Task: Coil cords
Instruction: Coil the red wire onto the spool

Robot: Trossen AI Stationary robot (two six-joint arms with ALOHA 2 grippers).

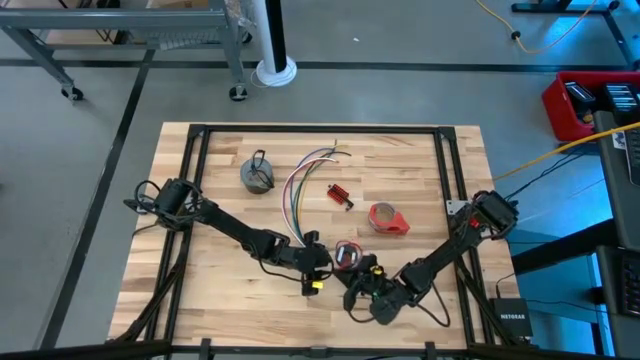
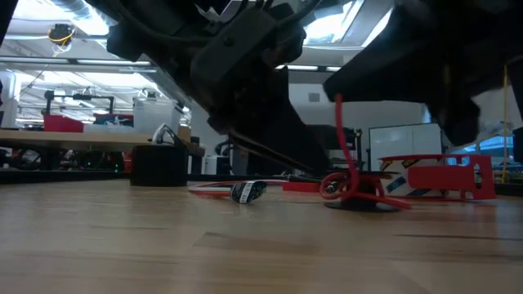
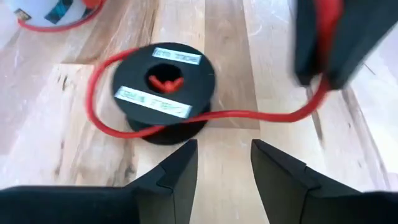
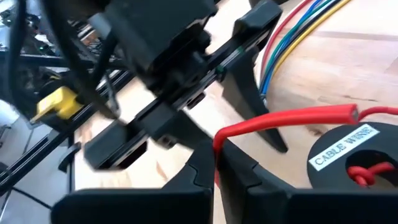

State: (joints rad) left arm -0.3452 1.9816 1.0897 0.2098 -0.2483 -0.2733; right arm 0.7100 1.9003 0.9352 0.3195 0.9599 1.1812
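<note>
A light wooden table (image 1: pixel 200 270) with a black frame carries everything. Taking the red tape roll (image 1: pixel 388 219) as landmark: a small red block (image 1: pixel 339 196) lies just beside it, the long wire bundle (image 1: pixel 303 185) beyond that, the grey coil (image 1: pixel 257 174) farther still, and the black spool with red wire (image 1: pixel 347 256) nearer the table's front edge.

Grey concrete floor (image 1: pixel 400 40) surrounds the wooden table (image 1: pixel 420 190). A metal cart (image 1: pixel 130 35) and white post (image 1: pixel 270 40) stand beyond it; ceiling lights (image 2: pixel 49 16) glow overhead.
</note>
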